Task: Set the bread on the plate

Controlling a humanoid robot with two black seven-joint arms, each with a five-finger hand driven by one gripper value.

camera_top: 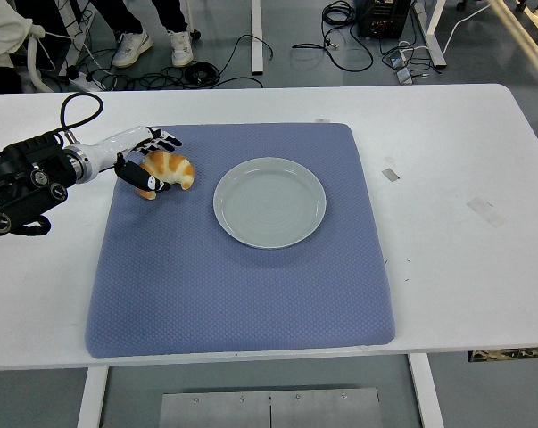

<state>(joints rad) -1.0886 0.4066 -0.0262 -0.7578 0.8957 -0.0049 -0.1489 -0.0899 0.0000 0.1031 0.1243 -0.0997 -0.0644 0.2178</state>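
Note:
A golden croissant-shaped bread (176, 169) lies on the blue mat (237, 276), left of the pale round plate (269, 201). My left hand (160, 162) reaches in from the left edge and wraps the bread's left end. Its thumb lies on the near side and its fingers (166, 140) curl over the far side. The bread still rests on the mat, a short gap away from the plate. Nothing is on the plate. The right arm does not show.
The mat covers the middle of the white table (456, 178). Small tape marks (390, 174) lie on the table right of the mat. A person's shoes (130, 46) and cables show on the floor beyond the far edge.

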